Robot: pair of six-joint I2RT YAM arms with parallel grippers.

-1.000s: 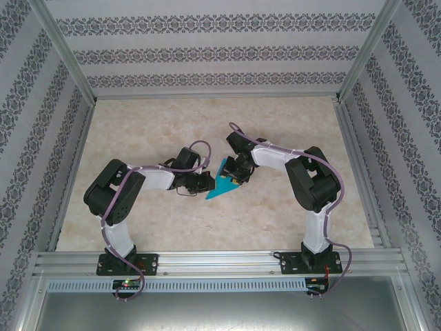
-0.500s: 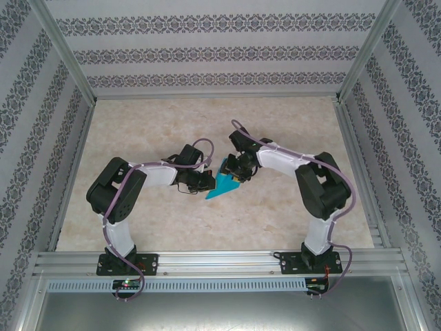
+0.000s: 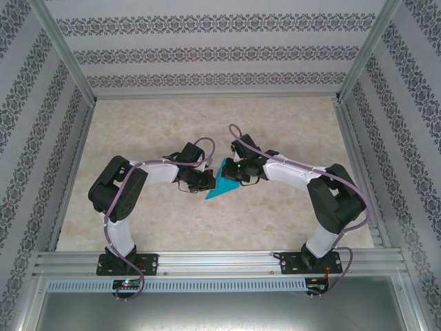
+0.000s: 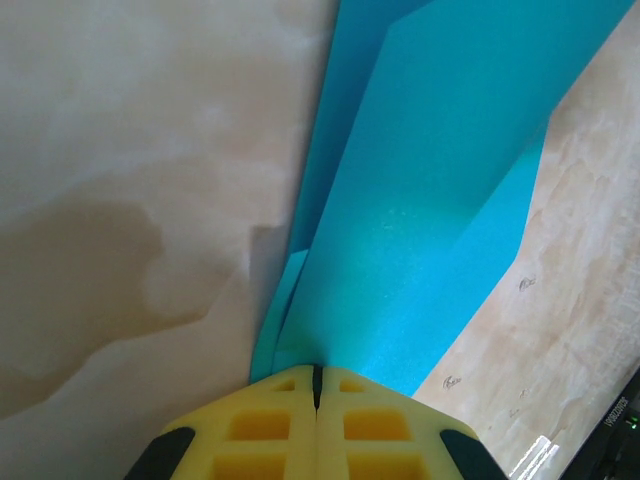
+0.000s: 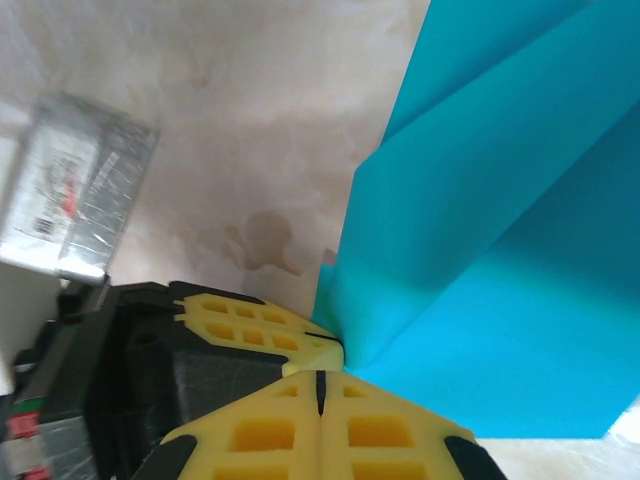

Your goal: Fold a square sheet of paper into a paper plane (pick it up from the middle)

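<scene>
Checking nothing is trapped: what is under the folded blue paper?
Pale table shows around the paper, pinched by the left hand. What lies beneath its folded layers is covered.

Looking straight down on a beige marbled table, patterned wallpaper on three sides. Dead centre of the frame: teal paper plane, pointy end aimed lower left. Clamped from one side, left gripper pressed tight on its left edge, right gripper closed and empty above it. Both arms bent inward from the silver rail at the bottom. Purple cables looped along each.
</scene>
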